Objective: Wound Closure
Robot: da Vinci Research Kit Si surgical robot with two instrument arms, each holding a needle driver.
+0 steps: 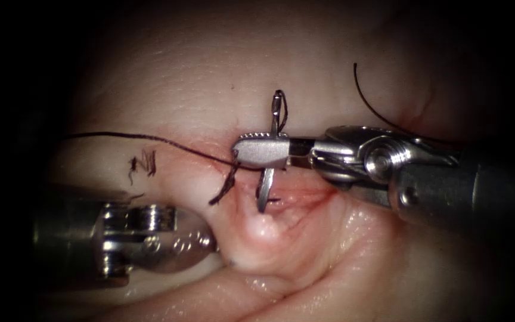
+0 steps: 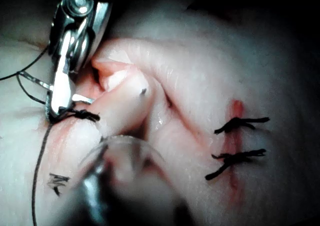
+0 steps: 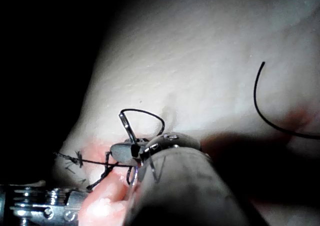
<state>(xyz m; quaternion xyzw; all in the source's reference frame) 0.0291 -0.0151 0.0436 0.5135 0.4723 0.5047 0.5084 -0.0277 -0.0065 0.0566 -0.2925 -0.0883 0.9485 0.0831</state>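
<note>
my right arm's steel tool [image 1: 261, 151] clamps the curved silver needle [image 1: 267, 156] mid-curve, its tip entering the pink tissue [image 1: 168, 71] at the cut [image 1: 296, 200]. my left arm's tool [image 1: 201, 241] pins a tissue fold; i cannot tell its jaws. dark thread [image 1: 150, 141] trails left.

Thread [image 1: 150, 141] and needle [image 1: 266, 185] across cut [image 1: 296, 200]

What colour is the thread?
The thread is dark, nearly black, seen best in the endoscope view, running to the right tool.
</note>
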